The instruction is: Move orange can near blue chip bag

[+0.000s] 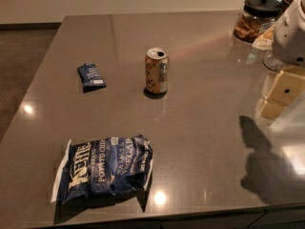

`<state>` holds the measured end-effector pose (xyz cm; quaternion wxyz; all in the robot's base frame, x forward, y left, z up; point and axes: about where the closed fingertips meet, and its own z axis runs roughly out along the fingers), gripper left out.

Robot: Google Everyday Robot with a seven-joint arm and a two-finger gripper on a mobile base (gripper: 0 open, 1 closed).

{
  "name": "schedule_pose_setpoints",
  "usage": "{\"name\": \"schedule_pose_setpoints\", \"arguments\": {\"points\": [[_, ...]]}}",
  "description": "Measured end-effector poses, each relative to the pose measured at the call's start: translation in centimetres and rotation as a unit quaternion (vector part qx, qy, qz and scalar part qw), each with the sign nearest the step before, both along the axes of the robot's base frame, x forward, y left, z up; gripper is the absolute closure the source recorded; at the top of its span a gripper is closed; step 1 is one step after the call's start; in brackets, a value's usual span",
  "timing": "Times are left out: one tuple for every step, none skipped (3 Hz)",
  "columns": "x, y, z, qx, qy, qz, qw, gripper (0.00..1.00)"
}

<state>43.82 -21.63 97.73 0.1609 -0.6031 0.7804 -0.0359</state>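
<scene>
The orange can (157, 71) stands upright near the middle of the grey countertop, its silver top opened. The blue chip bag (107, 168) lies flat near the front left edge, with white "Kettle" lettering showing. The can stands well apart from the bag, farther back and to its right. My gripper (277, 100) is at the right edge of the view, above the counter, far to the right of the can and holding nothing that I can see. Its white arm housing (293, 32) sits above it.
A small dark blue packet (91, 76) with a white label lies left of the can. A glass jar (255, 17) with a black lid stands at the back right, with other items beside it. The countertop (200, 142) ends at the front and at the left.
</scene>
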Motion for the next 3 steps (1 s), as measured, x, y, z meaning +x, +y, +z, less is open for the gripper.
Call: {"name": "schedule_pose_setpoints", "arguments": {"points": [[0.0,0.0,0.0,0.0,0.0,0.0,1.0,0.0],[1.1,1.0,0.1,0.012,-0.003,0.006,0.9999,0.0],[4.5,3.7,-0.4,0.05,-0.005,0.016,0.9986,0.0]]}}
